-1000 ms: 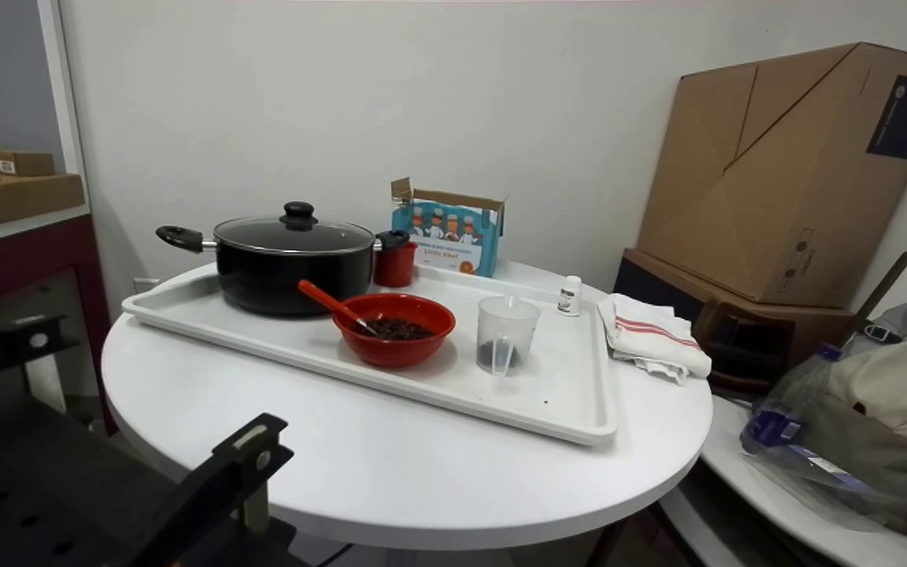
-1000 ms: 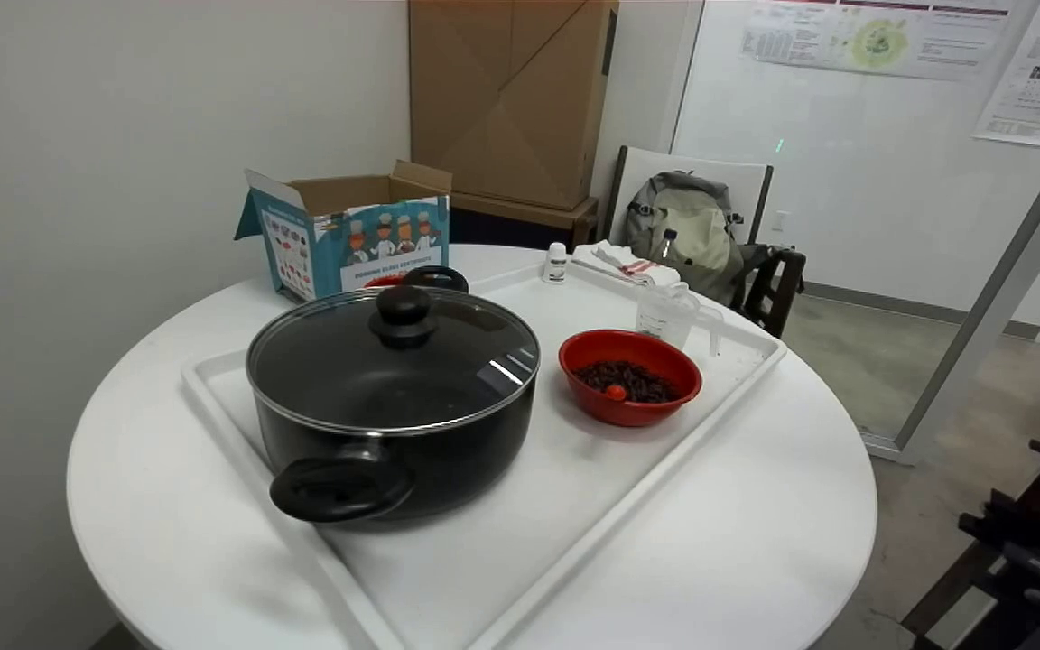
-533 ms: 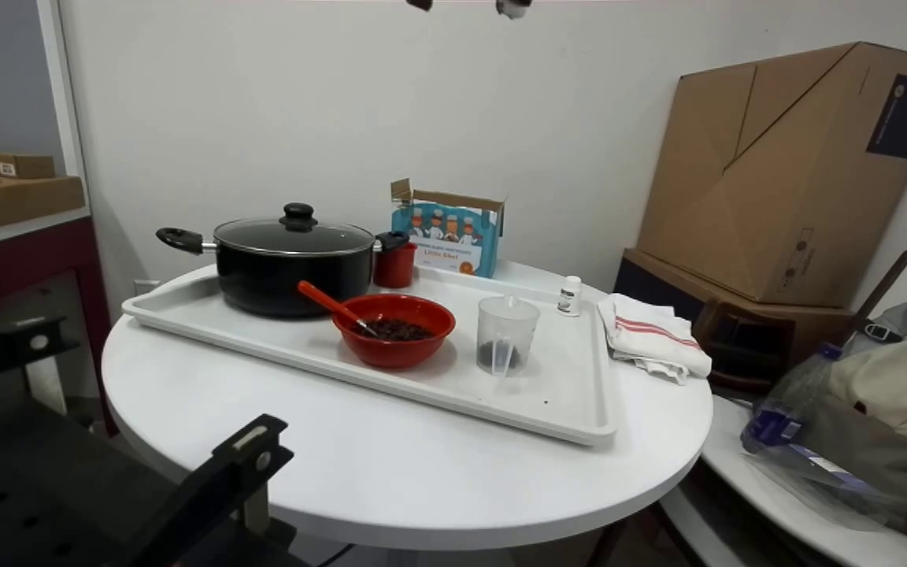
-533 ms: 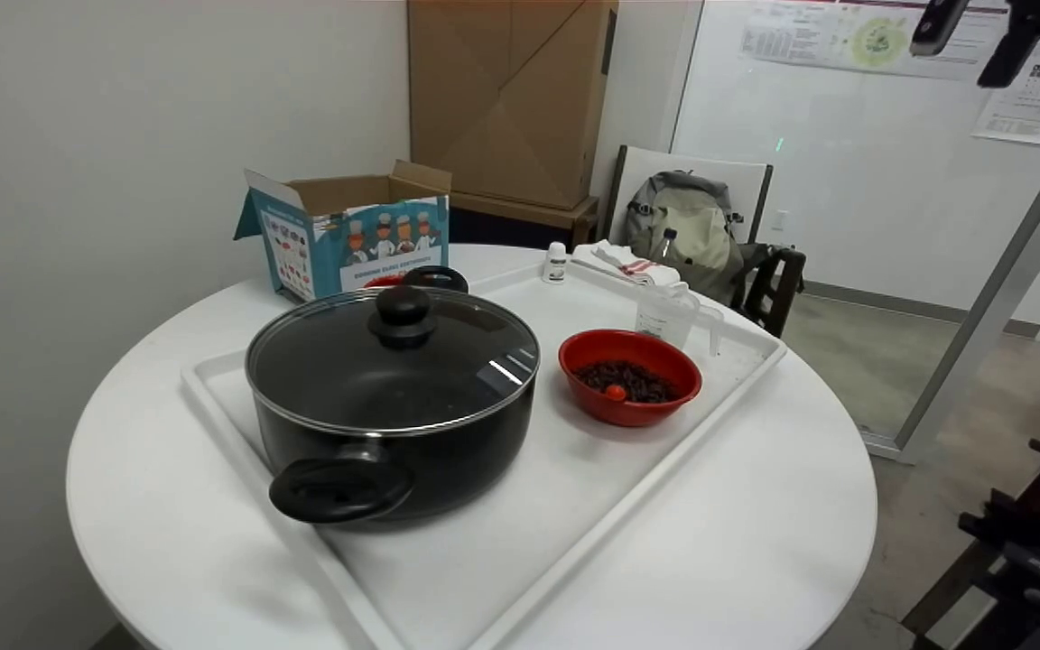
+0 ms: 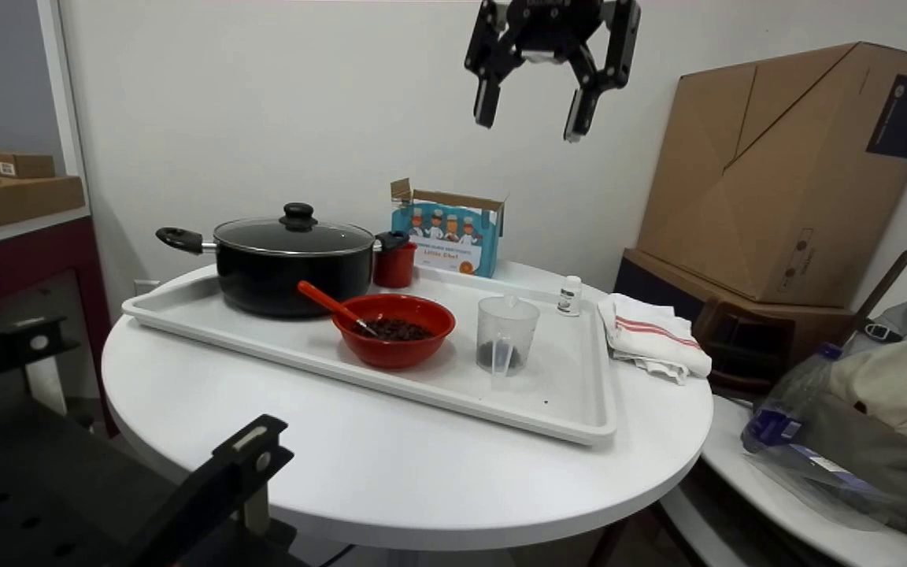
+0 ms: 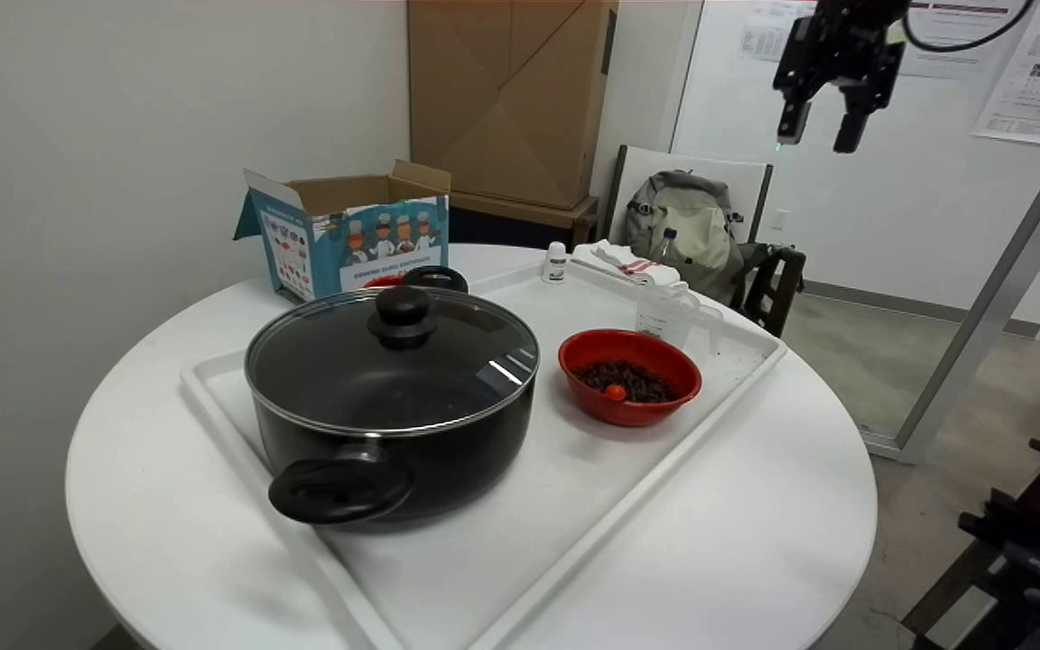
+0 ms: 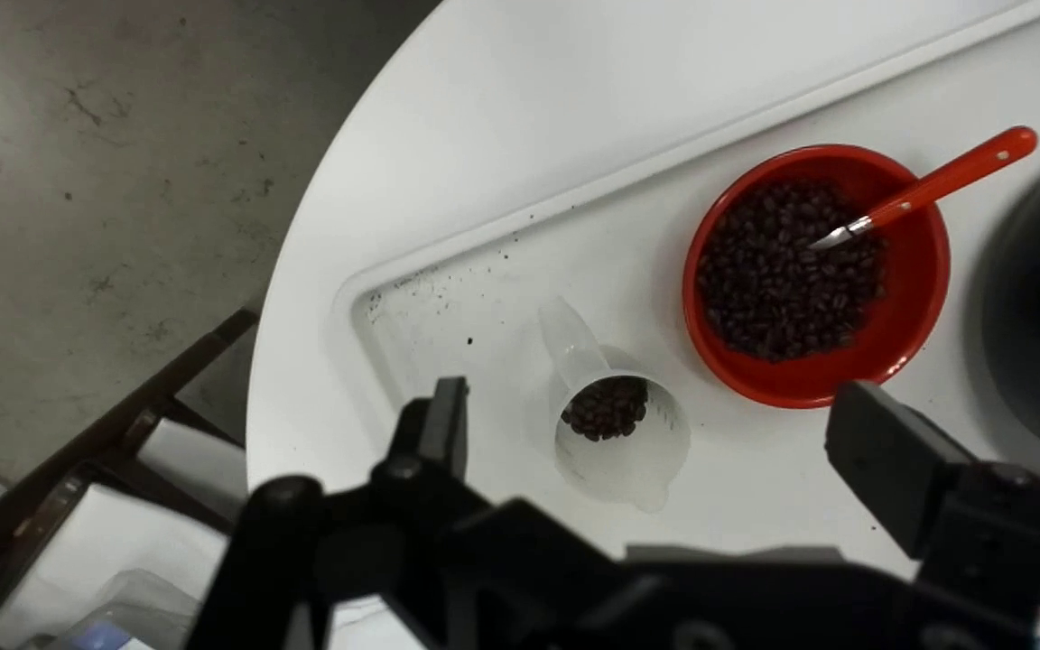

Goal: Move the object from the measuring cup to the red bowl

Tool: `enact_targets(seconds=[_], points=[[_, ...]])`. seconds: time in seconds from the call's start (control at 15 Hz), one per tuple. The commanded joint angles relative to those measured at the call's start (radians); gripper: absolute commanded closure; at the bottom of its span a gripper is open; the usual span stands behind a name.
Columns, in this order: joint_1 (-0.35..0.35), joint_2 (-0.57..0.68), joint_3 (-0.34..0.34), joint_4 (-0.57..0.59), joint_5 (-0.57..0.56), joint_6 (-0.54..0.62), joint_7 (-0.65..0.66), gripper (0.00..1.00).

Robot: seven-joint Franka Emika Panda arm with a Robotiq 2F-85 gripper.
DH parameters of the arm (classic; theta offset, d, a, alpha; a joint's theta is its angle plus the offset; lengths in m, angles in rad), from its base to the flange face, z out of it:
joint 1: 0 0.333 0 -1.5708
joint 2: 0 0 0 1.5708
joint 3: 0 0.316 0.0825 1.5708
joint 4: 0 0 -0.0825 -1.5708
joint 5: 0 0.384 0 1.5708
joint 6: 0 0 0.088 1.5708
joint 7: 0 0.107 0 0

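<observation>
The black two-fingered gripper (image 5: 529, 130), spread wide and empty, hangs well above the clear plastic measuring cup (image 7: 624, 465), which holds dark beans (image 7: 608, 411) and stands just beside the round red bowl (image 7: 917, 298), so the reach looks mostly downward.

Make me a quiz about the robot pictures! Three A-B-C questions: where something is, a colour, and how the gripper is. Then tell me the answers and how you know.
1. Where is the measuring cup?
A) On the tray, beside the red bowl
B) Inside the black pot
C) On the floor

2. What colour is the handle sticking out of the red bowl?
A) Blue
B) Green
C) Red-orange

3. How is the gripper?
A) Shut on the measuring cup
B) Open
C) Shut on the handle

1: A, the wrist view shows bare tray between the two.
2: C, the wrist view shows it over the rim, red-orange.
3: B, its fingers stand apart in all three views.
</observation>
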Motion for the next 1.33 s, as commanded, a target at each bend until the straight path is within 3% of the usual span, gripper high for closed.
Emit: enact_targets(seconds=[0.0, 0.27, 0.53, 1.27], points=[[0.017, 0.232, 0.031, 0.193, -0.072, 0.040, -0.082, 0.00], [0.025, 0.339, 0.066, 0.259, -0.142, 0.165, -0.150, 0.00], [0.003, 0.384, 0.111, 0.245, -0.119, 0.266, -0.252, 0.00], [-0.043, 0.405, 0.137, 0.128, -0.125, 0.325, -0.354, 0.00]])
